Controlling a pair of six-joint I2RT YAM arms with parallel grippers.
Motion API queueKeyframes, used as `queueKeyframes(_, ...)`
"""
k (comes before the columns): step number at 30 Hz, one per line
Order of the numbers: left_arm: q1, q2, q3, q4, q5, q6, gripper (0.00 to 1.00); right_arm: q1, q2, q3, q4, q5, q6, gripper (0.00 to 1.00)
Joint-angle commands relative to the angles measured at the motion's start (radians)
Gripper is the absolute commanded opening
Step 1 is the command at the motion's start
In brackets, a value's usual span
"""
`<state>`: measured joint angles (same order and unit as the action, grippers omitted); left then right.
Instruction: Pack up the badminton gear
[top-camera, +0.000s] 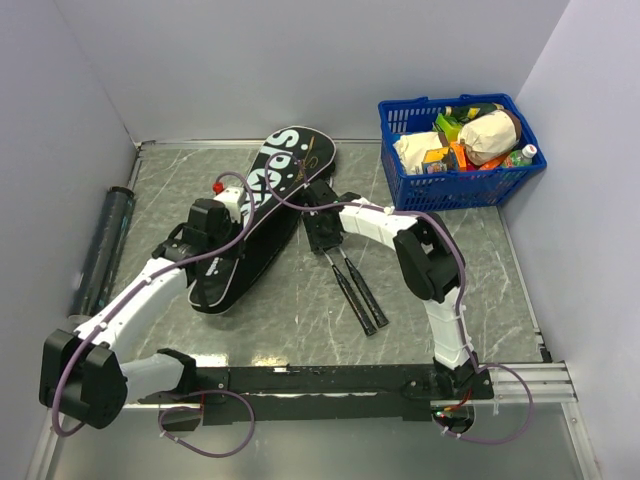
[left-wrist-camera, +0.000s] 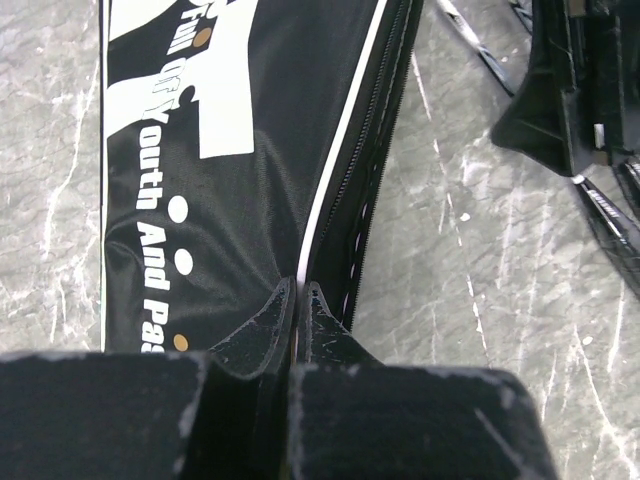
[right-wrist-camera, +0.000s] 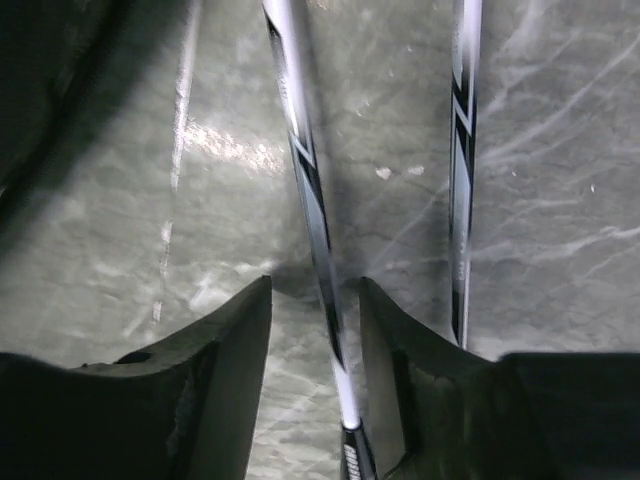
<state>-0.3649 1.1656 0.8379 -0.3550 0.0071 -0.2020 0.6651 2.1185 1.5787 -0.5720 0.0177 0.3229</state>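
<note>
The black bag (top-camera: 268, 205) lettered "SPORT" lies slanted across the middle of the table. My left gripper (left-wrist-camera: 298, 292) is shut on the bag's white-piped edge (left-wrist-camera: 335, 170), right beside the zip opening (left-wrist-camera: 372, 180). Two rackets lie to the right of the bag, their dark handles (top-camera: 358, 292) pointing at the near edge; their heads are hidden. My right gripper (right-wrist-camera: 315, 285) stands open astride one thin silver shaft (right-wrist-camera: 312, 190), which runs close to the right finger. The second shaft (right-wrist-camera: 462, 170) lies outside that finger. A long dark tube (top-camera: 103, 250) lies by the left wall.
A blue plastic basket (top-camera: 500, 182) of groceries stands at the back right corner. Grey walls close in the table on the left, back and right. From the left wrist view, the right gripper (left-wrist-camera: 570, 90) shows at the top right above the shafts.
</note>
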Motion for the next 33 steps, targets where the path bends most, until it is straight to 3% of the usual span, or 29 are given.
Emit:
queueKeyframes(1, 0.003, -0.044, -0.002, 0.071, 0.045, -0.017, 0.01, 0.005, 0.032, 0.061, -0.034, 0.021, 0.019, 0.45)
queueKeyframes(4, 0.004, -0.056, -0.005, 0.074, 0.059, -0.017, 0.01, 0.007, 0.037, 0.06, -0.045, 0.024, 0.036, 0.35)
queueKeyframes(7, 0.003, -0.064, -0.006, 0.077, 0.074, -0.017, 0.02, 0.008, 0.02, 0.04, -0.04, 0.028, 0.048, 0.19)
queueKeyframes(8, 0.003, -0.067, -0.006, 0.077, 0.077, -0.02, 0.05, 0.011, 0.014, 0.035, -0.04, 0.03, 0.051, 0.09)
queueKeyframes(10, 0.003, -0.069, -0.006, 0.077, 0.083, -0.019, 0.05, 0.021, -0.015, 0.023, -0.048, 0.034, 0.056, 0.0)
queueKeyframes(12, 0.004, -0.073, -0.005, 0.079, 0.085, -0.022, 0.01, 0.045, -0.055, 0.004, -0.061, 0.059, 0.059, 0.0)
queueKeyframes(23, 0.003, -0.098, -0.014, 0.085, 0.037, -0.03, 0.01, 0.201, -0.36, -0.255, -0.146, 0.146, 0.202, 0.0)
queueKeyframes(28, 0.003, -0.093, -0.016, 0.088, 0.042, -0.033, 0.01, 0.319, -0.622, -0.5, -0.173, 0.191, 0.35, 0.0)
queueKeyframes(33, 0.001, -0.093, -0.022, 0.097, 0.051, -0.04, 0.01, 0.421, -0.842, -0.641, -0.325, 0.263, 0.49, 0.0)
